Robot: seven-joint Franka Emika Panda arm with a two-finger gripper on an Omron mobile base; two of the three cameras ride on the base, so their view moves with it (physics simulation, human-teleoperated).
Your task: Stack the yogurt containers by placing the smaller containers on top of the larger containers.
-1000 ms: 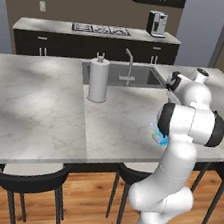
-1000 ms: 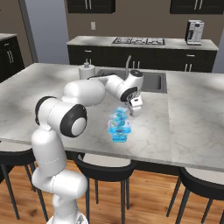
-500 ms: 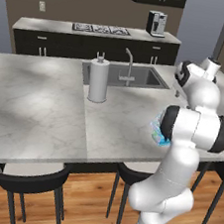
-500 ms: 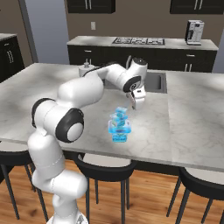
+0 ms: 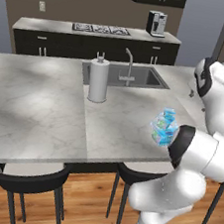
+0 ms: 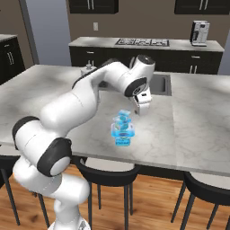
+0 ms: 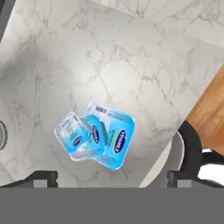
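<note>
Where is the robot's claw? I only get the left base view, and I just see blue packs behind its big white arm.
Observer: The gripper hangs above the counter, up and behind the packs, toward the sink side, holding nothing.
Operator: Is it two packs or one?
Observer: Two. From the hand view, the smaller yogurt pack sits on top of the larger yogurt pack, shifted toward one edge and overhanging it.
Operator: Is the claw touching them?
Observer: No. In the right base view there is clear space between the gripper and the stack, and its jaws stand wide open.
</note>
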